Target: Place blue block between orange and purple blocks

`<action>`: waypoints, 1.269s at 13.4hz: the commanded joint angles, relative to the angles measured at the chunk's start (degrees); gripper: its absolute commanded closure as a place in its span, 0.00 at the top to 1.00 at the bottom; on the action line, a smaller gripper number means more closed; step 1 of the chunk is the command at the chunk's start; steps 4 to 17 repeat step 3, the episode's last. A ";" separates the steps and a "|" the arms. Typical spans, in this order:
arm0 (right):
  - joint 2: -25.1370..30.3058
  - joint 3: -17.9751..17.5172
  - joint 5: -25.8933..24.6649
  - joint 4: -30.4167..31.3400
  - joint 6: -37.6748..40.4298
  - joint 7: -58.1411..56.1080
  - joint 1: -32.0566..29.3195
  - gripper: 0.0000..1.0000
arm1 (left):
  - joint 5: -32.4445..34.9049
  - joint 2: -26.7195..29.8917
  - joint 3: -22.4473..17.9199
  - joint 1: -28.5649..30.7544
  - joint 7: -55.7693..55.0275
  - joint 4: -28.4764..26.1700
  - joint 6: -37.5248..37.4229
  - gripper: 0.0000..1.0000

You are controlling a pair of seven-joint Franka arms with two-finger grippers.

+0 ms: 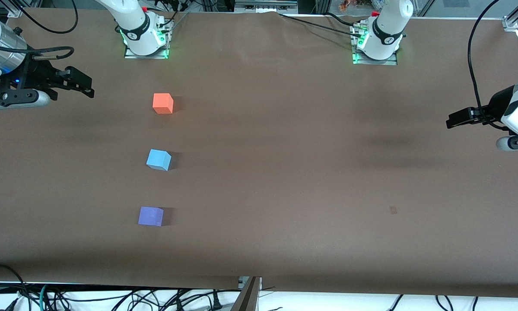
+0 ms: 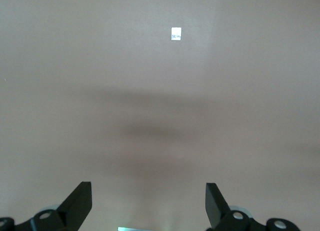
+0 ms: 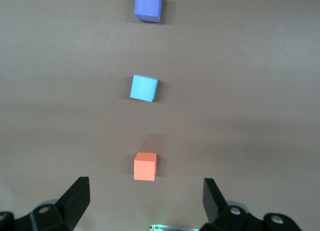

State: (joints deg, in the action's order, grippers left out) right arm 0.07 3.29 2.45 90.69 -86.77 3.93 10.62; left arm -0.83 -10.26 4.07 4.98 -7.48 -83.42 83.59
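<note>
With my right gripper hanging over the table at the right arm's end, I see its fingers spread wide apart and holding nothing; the left gripper hangs over the table's left-arm end, its fingers likewise spread and empty. Outward from the right gripper, the three cubes lie in a loose line on the brown surface, well apart from one another and toward the right arm's end. The orange block sits farthest from the front camera, the purple block nearest, and the blue block rests between them, turned slightly askew. From the left wrist view I make out only bare table and a small pale label.
</note>
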 commanded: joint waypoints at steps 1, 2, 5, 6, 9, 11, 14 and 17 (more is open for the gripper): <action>-0.60 -0.21 -1.13 -2.89 1.43 -1.03 0.10 1.00 | -0.93 -0.73 0.14 0.38 1.15 1.59 -0.36 1.00; -0.60 -0.30 -1.21 -2.89 1.51 -1.29 0.11 1.00 | -0.93 -0.73 0.14 0.38 1.15 1.59 -0.36 1.00; -0.60 -0.30 -1.21 -2.71 1.60 -1.30 0.19 1.00 | -0.93 -0.73 0.14 0.38 1.15 1.51 -0.36 1.00; -0.60 -0.30 -1.21 -2.71 1.60 -1.30 0.19 1.00 | -0.93 -0.73 0.14 0.38 1.15 1.51 -0.36 1.00; -0.60 -0.30 -1.21 -2.71 1.60 -1.30 0.19 1.00 | -0.93 -0.73 0.14 0.38 1.15 1.51 -0.36 1.00; -0.60 -0.30 -1.21 -2.71 1.60 -1.30 0.19 1.00 | -0.93 -0.73 0.14 0.38 1.15 1.51 -0.36 1.00; -0.60 -0.30 -1.21 -2.71 1.60 -1.30 0.19 1.00 | -0.93 -0.73 0.14 0.38 1.15 1.51 -0.36 1.00; -0.60 -0.30 -1.21 -2.71 1.60 -1.30 0.19 1.00 | -0.93 -0.73 0.14 0.38 1.15 1.51 -0.36 1.00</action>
